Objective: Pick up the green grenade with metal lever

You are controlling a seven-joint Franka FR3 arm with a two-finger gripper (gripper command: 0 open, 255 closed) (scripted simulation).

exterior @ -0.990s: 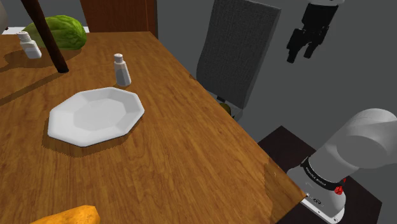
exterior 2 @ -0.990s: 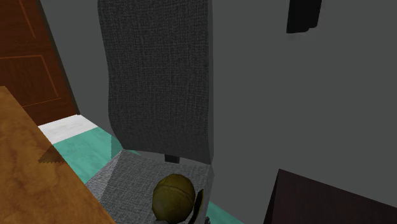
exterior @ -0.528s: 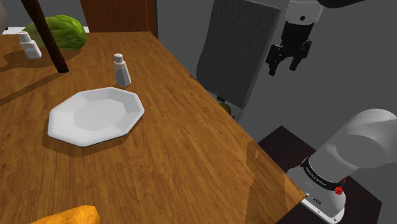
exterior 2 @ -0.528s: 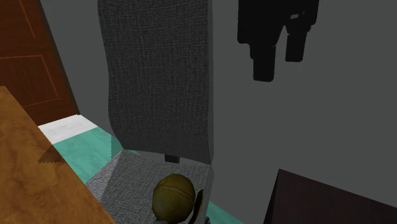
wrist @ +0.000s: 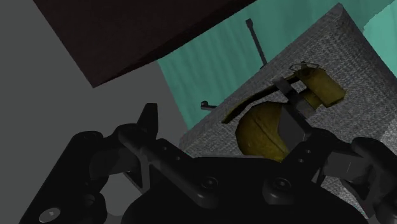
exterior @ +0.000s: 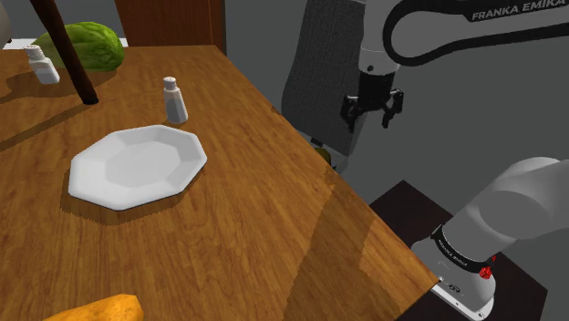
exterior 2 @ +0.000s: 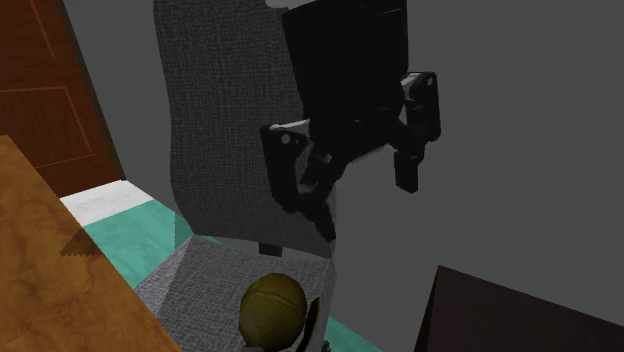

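Observation:
An olive-green grenade (exterior 2: 272,310) with a dark lever lies on the grey seat of a chair (exterior 2: 190,280), beside the table edge. A sliver of the grenade (exterior: 324,153) peeks out past the table edge in the shoulder view. My black gripper (exterior 2: 355,190) hangs open in the air above it, in front of the chair's backrest, touching nothing. In the wrist view the grenade (wrist: 264,130) lies ahead of the gripper (wrist: 219,121), nearer one finger, its cap and lever (wrist: 318,86) pointing away. The gripper (exterior: 371,119) is level with the backrest's lower half.
The tall grey chair backrest (exterior: 339,68) stands close behind the gripper. A wooden table (exterior: 237,219) carries a white plate (exterior: 137,166), a shaker (exterior: 174,100), a green lettuce (exterior: 87,44) and an orange item (exterior: 100,310). A dark stand (exterior 2: 520,315) sits near the chair, on a teal floor (exterior 2: 130,235).
The gripper has come down and toward the shoulder view's left, from high beside the backrest to just in front of it above the seat. Its fingers have stayed open.

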